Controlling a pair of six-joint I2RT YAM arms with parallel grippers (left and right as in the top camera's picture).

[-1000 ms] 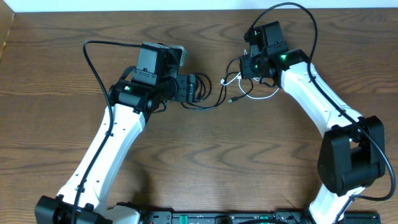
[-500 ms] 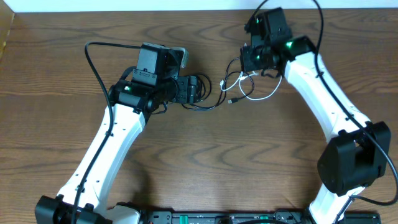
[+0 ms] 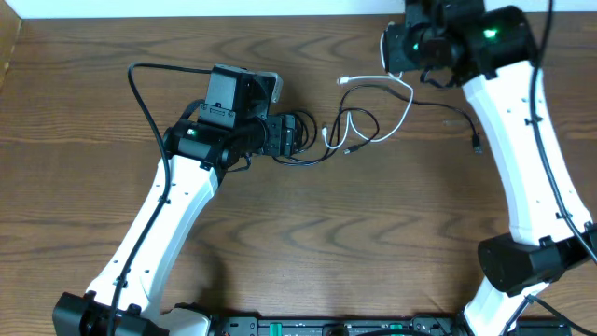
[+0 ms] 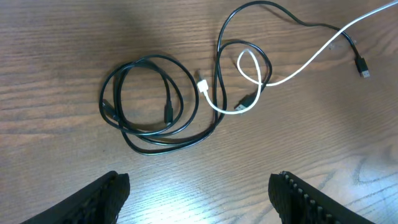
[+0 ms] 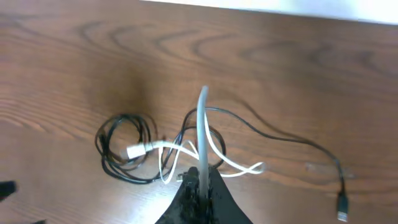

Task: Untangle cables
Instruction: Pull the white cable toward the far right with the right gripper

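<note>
I'm seeing the table (image 3: 373, 233) showing brown wood grain with darker wavy streaks. The black cable (image 4: 217, 74) is reading solid black throughout. The white cable (image 5: 203, 124) is looking white, greying slightly close to the right wrist camera. The left arm (image 3: 173, 210) and right arm (image 3: 522, 159) are showing white shells, black joints and small green lights. The left gripper (image 4: 199, 180) is appearing matte black.

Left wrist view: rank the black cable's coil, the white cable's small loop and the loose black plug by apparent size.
1. black cable's coil
2. white cable's small loop
3. loose black plug
</note>
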